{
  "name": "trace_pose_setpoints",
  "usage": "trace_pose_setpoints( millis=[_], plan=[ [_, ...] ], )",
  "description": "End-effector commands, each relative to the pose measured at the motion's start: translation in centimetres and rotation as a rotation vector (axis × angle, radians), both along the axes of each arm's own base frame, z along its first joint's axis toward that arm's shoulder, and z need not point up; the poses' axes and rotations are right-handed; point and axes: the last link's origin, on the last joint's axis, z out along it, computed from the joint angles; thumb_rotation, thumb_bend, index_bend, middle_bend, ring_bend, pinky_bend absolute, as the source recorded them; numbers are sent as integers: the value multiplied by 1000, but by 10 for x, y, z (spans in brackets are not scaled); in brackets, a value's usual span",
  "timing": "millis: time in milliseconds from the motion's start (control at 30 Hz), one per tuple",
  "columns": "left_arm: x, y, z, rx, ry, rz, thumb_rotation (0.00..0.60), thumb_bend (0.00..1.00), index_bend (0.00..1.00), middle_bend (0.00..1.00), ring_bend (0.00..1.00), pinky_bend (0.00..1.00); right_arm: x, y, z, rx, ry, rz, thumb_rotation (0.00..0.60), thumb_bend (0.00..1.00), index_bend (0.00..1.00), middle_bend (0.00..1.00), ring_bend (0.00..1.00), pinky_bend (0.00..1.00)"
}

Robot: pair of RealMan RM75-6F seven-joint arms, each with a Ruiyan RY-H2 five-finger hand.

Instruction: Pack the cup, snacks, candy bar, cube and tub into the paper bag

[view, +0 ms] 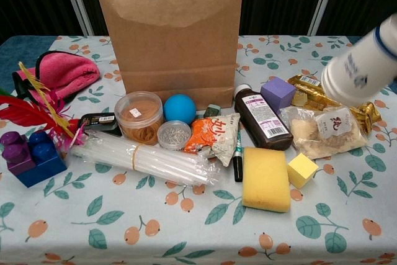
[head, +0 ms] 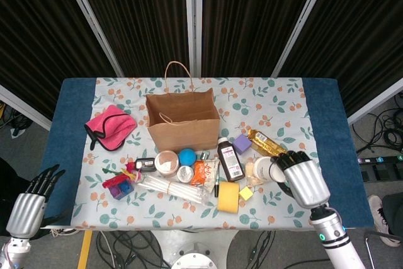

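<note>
White paper cup (view: 358, 68) tilted, lifted off the table at right. Paper bag (view: 170, 32) upright, open, far centre. Clear snacks pack (view: 319, 131) flat, right. Gold candy bar (view: 317, 94) just behind it. Purple cube (view: 277, 94) left of bar. Clear tub (view: 139, 116) upright, before bag.

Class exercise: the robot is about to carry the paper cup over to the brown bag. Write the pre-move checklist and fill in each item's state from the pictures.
1. White paper cup held by right hand: ok, lifted off the table.
2. Cup upright: not ok, tilted in the chest view.
3. Brown paper bag standing with mouth open: ok.
4. Path to the bag: cannot tell; dark brown bottle and purple cube stand between.
5. Left hand clear of the work: ok, off the table's edge, holding nothing.
</note>
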Motion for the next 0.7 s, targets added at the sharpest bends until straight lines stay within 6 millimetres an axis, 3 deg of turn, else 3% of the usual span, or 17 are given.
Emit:
trace_pose_setpoints(
  millis=[33,167,333,467,700],
  plan=[
    [1,-1,-1,-5,3,-3,600,157,179,178,125,208,53,-28,48,-145,-47,114,600,187,535,446,350,412],
    [1,-1,-1,-8,4,-7,600,157,179,178,125,208,90,-62,56,-198,-90,174,600,189,536,443,350,413],
    [1,0,-1,-7,-6,0,600,157,179,178,125,208,127,-103,44,-210,-117,200,600,188,536,440,350,413],
    [1,0,-1,-11,-12,-5,600,157,179,178,125,208,159,-125,21,-197,-117,220,600,188,538,438,350,413],
    [0,0,0,-5,-21,-5,600,158,179,178,125,201,197,-141,-28,-152,-87,235,600,187,542,437,350,413]
  ],
)
